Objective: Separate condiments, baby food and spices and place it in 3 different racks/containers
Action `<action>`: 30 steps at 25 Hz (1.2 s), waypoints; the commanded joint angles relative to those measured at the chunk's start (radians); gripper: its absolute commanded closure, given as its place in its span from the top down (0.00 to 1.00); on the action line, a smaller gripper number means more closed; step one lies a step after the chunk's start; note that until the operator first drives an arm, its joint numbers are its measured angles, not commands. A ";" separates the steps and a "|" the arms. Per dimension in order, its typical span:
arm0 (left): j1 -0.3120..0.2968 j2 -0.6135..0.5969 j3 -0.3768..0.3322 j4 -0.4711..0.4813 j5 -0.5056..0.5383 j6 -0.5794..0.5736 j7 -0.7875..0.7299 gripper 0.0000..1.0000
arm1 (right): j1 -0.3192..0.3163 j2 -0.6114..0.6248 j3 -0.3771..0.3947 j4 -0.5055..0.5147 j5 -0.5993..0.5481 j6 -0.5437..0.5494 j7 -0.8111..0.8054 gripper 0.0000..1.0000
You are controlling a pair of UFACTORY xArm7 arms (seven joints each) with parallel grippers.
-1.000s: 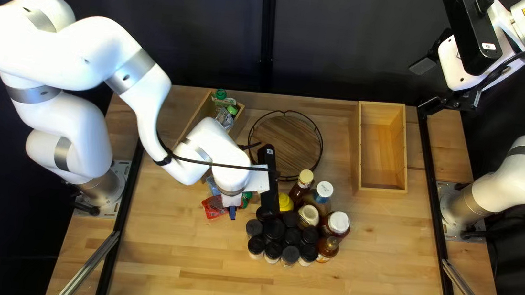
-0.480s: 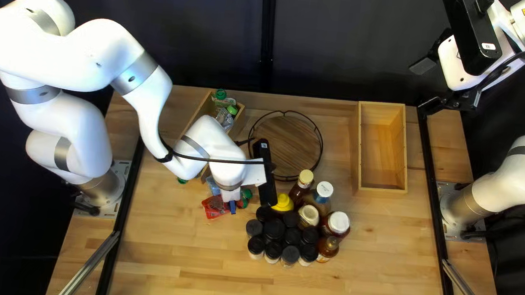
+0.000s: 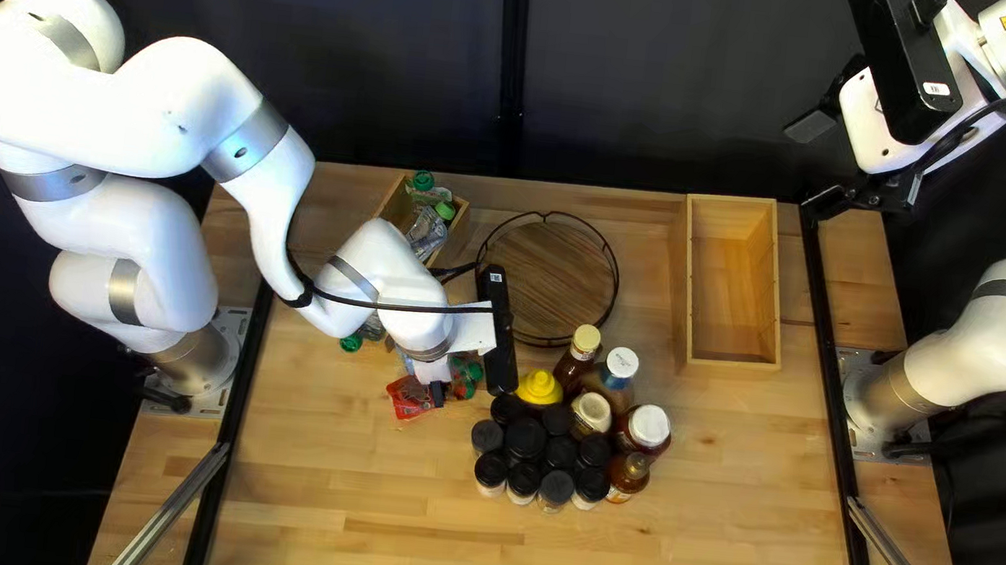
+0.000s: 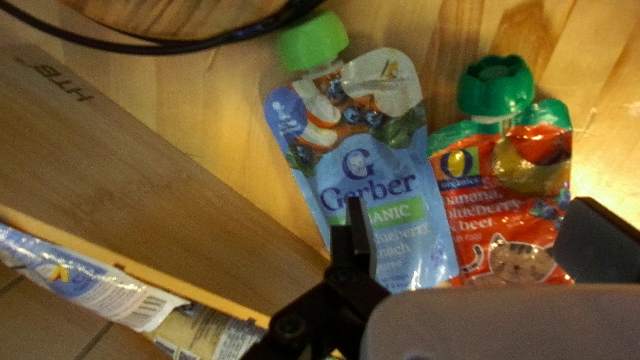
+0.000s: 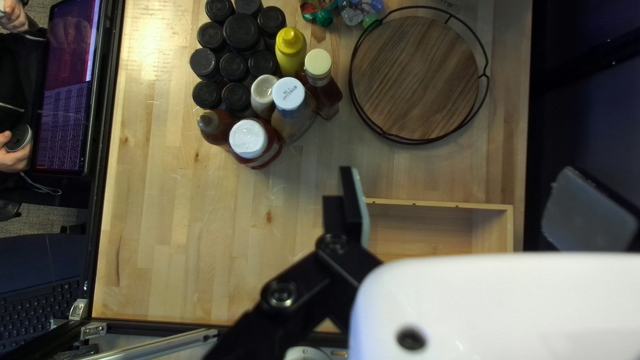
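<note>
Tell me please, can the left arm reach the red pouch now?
Likely yes: its pincer is open over the red pouch, whose green cap looks free; the blue pouch lies close beside it.

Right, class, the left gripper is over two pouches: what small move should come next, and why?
Probably a small sideways shift of the left gripper away from the blue pouch, before any lowering: its open fingers span the red pouch, but one appears over the blue pouch, so closing there might catch both.
</note>
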State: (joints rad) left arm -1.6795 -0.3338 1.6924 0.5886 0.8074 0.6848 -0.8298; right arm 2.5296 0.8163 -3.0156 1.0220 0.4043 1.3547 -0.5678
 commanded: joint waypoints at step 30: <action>0.236 -0.054 -0.363 0.042 -0.044 0.221 -0.013 1.00 | 0.000 0.000 0.000 0.000 0.000 0.000 0.000 1.00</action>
State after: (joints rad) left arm -1.4336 -0.3972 1.3111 0.6377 0.7604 0.9195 -0.8439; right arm 2.5296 0.8163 -3.0156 1.0220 0.4043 1.3547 -0.5678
